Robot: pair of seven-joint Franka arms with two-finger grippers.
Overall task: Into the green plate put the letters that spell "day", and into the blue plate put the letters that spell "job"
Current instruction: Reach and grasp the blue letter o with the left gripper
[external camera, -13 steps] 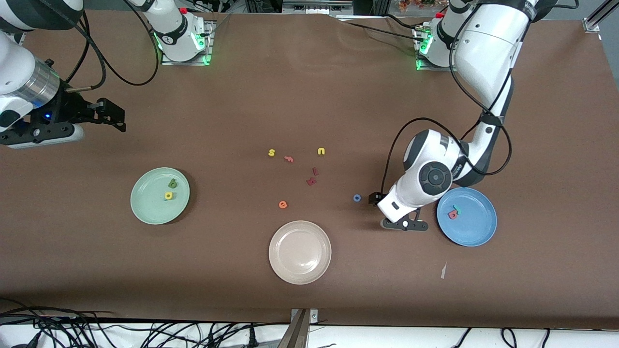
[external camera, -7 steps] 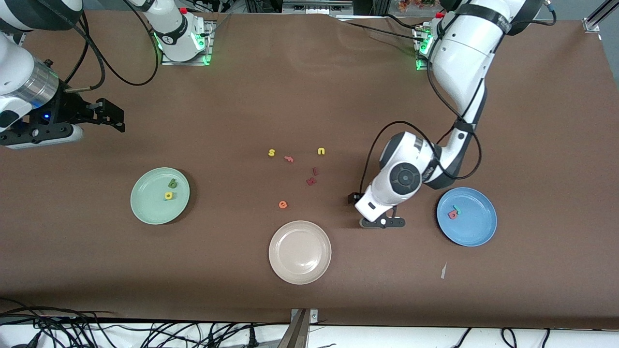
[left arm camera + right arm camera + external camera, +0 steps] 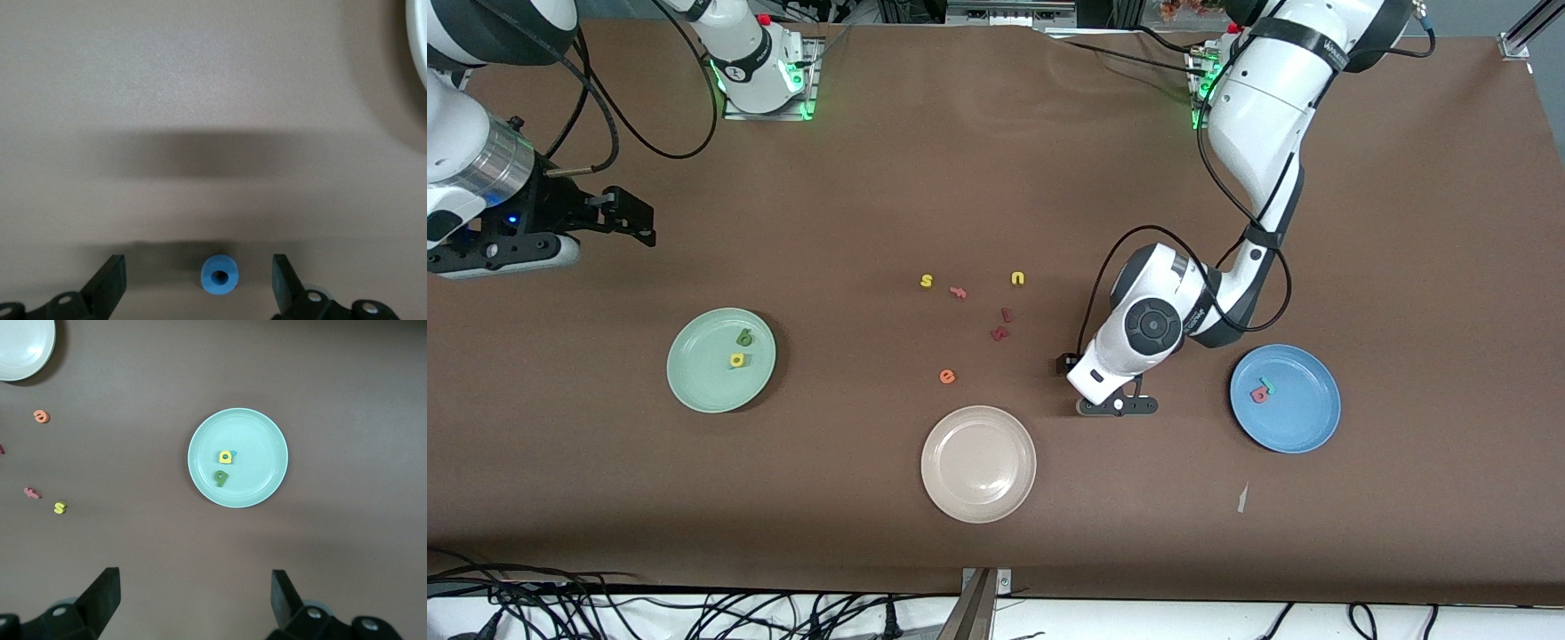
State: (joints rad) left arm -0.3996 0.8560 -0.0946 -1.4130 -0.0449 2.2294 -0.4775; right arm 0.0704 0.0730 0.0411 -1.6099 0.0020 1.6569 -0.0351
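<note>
The blue "o" lies flat on the table between the fingers of my open left gripper, touching neither. In the front view the left hand hides it. The blue plate at the left arm's end holds the salmon "b" and the teal "j". The green plate holds the olive "6" and the yellow "a", with a teal "y" peeking out beside the "a". My right gripper waits open and empty in the air near the right arm's end of the table.
A beige plate sits nearest the front camera, mid-table. Loose letters lie in the middle: yellow "s", yellow "u", a salmon letter, two dark red ones, orange "e". A white scrap lies near the blue plate.
The left arm has swung from beside the blue plate toward the middle and now stands over the blue "o", hiding it in the front view. The right arm has barely shifted.
</note>
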